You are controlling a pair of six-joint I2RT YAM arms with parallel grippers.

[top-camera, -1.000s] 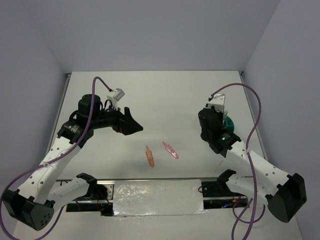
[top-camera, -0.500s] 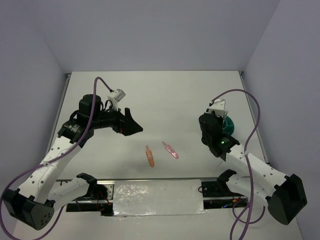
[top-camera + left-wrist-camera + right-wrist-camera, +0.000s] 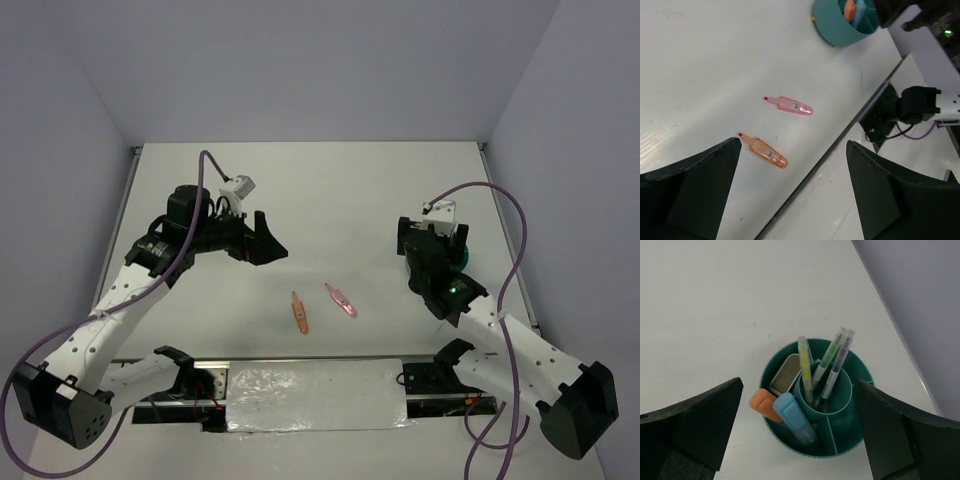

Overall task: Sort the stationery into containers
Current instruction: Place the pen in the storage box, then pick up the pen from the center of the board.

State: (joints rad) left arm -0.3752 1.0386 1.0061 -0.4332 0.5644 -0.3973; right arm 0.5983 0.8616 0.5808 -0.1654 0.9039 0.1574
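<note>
A white table (image 3: 330, 190) is enclosed by plain lavender walls (image 3: 300, 70). Two items are left lying on it: an orange highlighter (image 3: 763, 152) and a pink highlighter (image 3: 790, 105).

The left gripper (image 3: 268, 240) is held above the table with its jaws spread wide and nothing between them. The orange highlighter lies just beside the tip of one finger, the pink one a little further ahead in the gap between the fingers, and the teal cup (image 3: 832, 22) well ahead. Pickup of the orange highlighter is judged the likely step in hand. The wrist should be turned until the jaws cross the barrel's short width, the gripper centred over mid-body and lowered straight, so that the pink neighbour is not nudged.

The left arm is bent at the elbow, its wrist tilted obliquely down toward the table's middle. The right gripper (image 3: 799, 384) is steeply tilted, jaws wide apart and empty, with the cup directly beneath; three thin pens (image 3: 826, 367) stand in its centre well, and a blue tube (image 3: 792, 420) rests in an outer compartment.
</note>
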